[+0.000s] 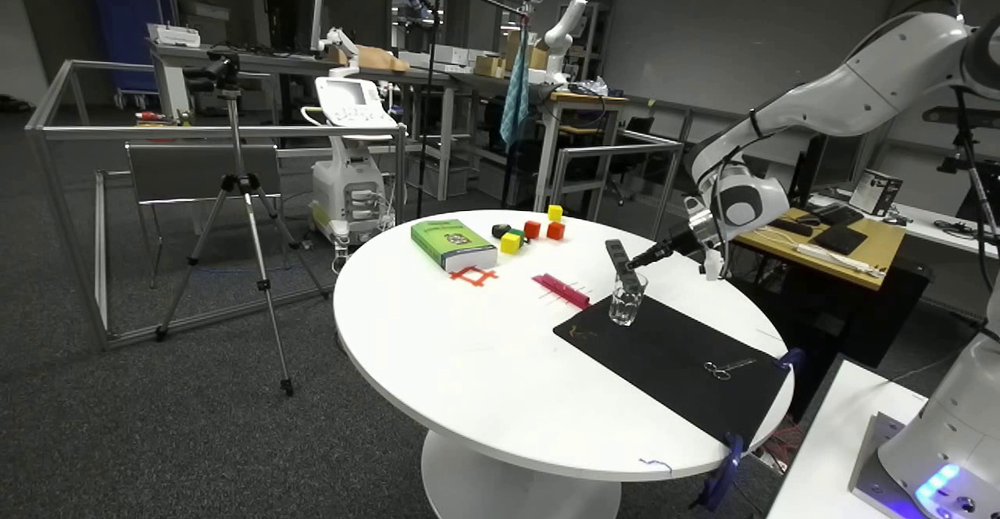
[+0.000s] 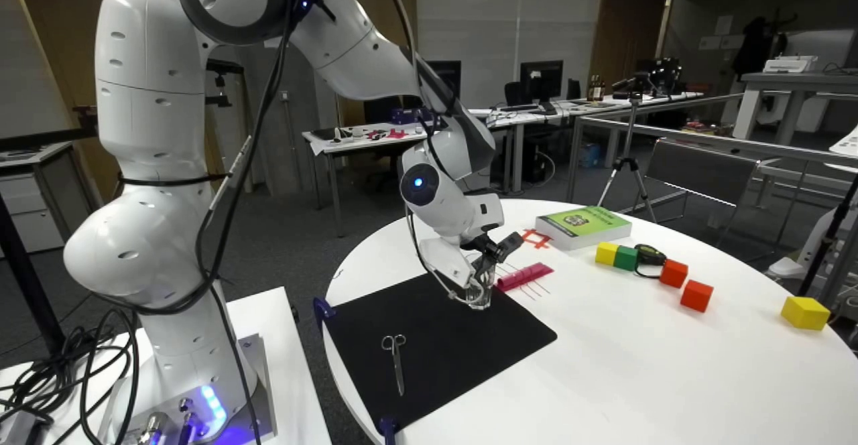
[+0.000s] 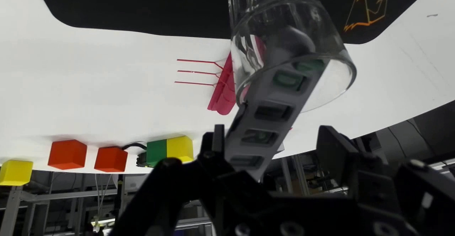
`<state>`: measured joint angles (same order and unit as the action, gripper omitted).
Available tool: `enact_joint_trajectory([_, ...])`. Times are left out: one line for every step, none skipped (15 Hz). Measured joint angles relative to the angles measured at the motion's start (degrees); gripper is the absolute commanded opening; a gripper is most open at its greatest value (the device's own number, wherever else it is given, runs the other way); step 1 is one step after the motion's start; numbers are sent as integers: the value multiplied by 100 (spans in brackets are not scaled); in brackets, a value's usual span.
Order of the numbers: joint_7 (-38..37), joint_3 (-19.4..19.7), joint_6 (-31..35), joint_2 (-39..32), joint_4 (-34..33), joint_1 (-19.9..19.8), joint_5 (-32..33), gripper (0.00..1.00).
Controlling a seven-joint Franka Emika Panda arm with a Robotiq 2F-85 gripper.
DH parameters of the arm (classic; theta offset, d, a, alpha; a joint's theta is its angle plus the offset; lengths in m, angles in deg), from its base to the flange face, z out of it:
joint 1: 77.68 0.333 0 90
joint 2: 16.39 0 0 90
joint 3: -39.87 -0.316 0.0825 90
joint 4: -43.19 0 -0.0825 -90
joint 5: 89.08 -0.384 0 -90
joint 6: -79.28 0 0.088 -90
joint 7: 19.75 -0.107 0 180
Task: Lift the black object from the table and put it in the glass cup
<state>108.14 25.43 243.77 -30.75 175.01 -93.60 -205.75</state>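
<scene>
Up close in the wrist view, the black gripper [image 3: 273,136] has its fingers spread, with a gap on one side of the black stick [image 3: 266,124] slanting between them; the stick lies right by the opposite finger, though whether they touch cannot be told. Square hollows run along the stick, some holding green letters. Its lower end is inside the clear glass [image 1: 623,309], and the rest tilts out past the rim. The glass stands upright on a black mat [image 2: 456,344], laid over a round white table [image 2: 637,364]. Also on the mat is a pair of scissors [image 2: 398,368]. Near the glass lies a pink strip [image 2: 526,276] with thin prongs. Farther across are two red blocks [image 2: 673,274], a green block [image 2: 626,258] just beside a yellow one [image 2: 606,252], and a green-covered book [image 2: 576,224]. Beyond the table, a tripod [image 1: 242,183] stands on grey carpet [image 1: 117,425].
</scene>
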Motion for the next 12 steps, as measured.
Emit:
enact_joint_trajectory([76, 5, 0, -2, 0, 0, -23, 100])
enact_joint_trajectory([148, 8, 0, -2, 0, 0, -53, 100])
enact_joint_trajectory([206, 8, 0, -2, 0, 0, -81, 100])
enact_joint_trajectory([261, 8, 0, -2, 0, 0, -110, 100])
enact_joint_trajectory([314, 8, 0, -3, 0, 2, -145, 100])
enact_joint_trajectory([355, 8, 0, -4, 0, 3, -176, 100])
enact_joint_trajectory([380, 8, 0, -4, 0, 3, -201, 100])
enact_joint_trajectory([406, 8, 0, -4, 0, 4, -226, 100])
enact_joint_trajectory([426, 8, 0, -5, 0, 4, -250, 100])
enact_joint_trajectory([431, 8, 0, -5, 0, 6, -263, 100])
enact_joint_trajectory([431, 8, 0, -5, 0, 10, -269, 100])
enact_joint_trajectory([431, 7, 0, -5, 0, 13, -270, 100])
